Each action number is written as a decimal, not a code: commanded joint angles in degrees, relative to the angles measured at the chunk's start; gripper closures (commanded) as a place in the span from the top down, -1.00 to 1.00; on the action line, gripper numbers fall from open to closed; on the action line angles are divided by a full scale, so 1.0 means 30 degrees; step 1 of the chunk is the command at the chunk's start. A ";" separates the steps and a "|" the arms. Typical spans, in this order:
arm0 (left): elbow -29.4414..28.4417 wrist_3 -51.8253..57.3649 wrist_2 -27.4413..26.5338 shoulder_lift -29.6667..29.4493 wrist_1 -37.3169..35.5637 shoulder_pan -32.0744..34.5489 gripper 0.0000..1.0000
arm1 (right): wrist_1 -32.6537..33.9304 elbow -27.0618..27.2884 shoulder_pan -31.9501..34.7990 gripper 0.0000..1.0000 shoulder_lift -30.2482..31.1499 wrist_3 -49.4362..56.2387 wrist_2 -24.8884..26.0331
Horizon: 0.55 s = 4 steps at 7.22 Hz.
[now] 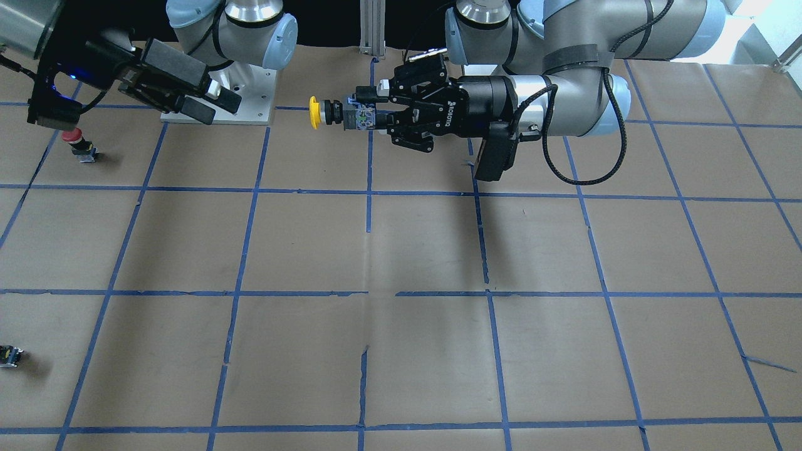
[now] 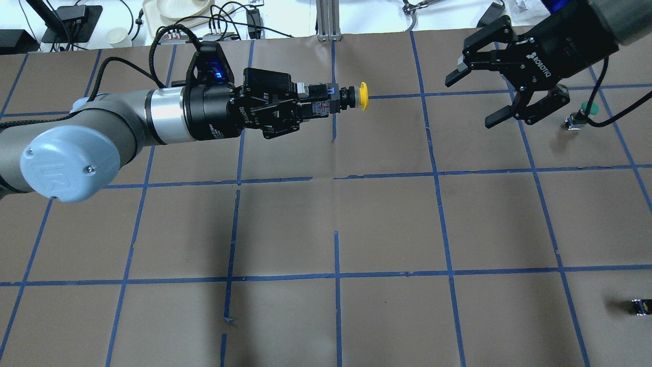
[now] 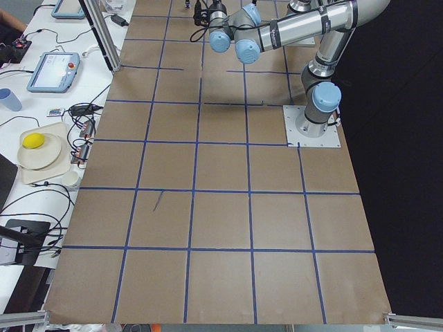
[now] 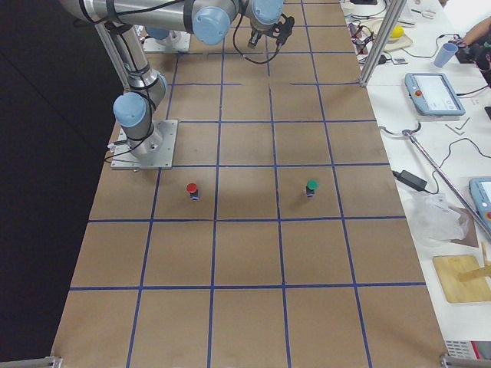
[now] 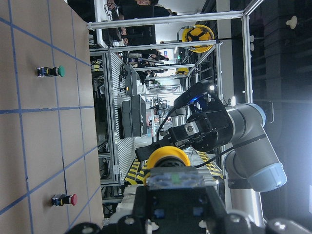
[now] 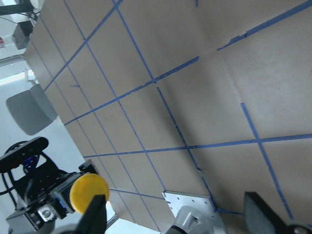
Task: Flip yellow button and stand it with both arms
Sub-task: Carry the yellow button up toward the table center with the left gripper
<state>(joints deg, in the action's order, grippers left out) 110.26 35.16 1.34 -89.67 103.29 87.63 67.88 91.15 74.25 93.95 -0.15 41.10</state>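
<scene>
- The left gripper lies level above the table. Its jaws are closed narrow on the blocky grey-black body of the yellow button, and its wrist view shows that body sitting square between the fingers.
- The yellow button is in the air, clear of the table. It lies on its side, sticking out past the fingertips, with its cap aimed at the other arm.
- A bare gap of table shows between the cap and the right gripper, so the two are well apart.
- The right gripper is spread wide and holds nothing. Its opening is turned toward the cap, and its wrist view sees the cap face-on, low in the frame.
- Beyond it, a green button and a red button stand on the table. Neither is part of the task.
- Progress: the pick-up looks done and the hand-over looks set up but not begun, so I judge the task at somewhere under half.
- What is left, as I judge it:
  - Close the gap.
  - Have the right gripper take the button at the cap end.
  - Open the left gripper.
  - Turn the button over.
  - Set it standing on the table.
</scene>
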 commanded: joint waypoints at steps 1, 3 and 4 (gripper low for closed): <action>-0.0043 -0.0409 0.0609 0.0239 -0.0037 0.0497 -0.86 | -0.1354 0.0171 0.0121 1.00 0.0294 0.0285 -0.3196; 0.0016 -0.0498 0.0697 0.0417 -0.0037 0.0586 -0.86 | -0.1739 0.0231 0.0092 1.00 0.0904 -0.0502 -0.4062; 0.0074 -0.0498 0.1220 0.0388 -0.0037 0.0644 -0.86 | -0.1652 0.0261 0.0150 1.00 0.1054 -0.0710 -0.4178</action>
<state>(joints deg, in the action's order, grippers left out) 110.32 33.71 3.76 -88.51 103.18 89.38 62.96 91.81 74.59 96.32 -1.21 29.31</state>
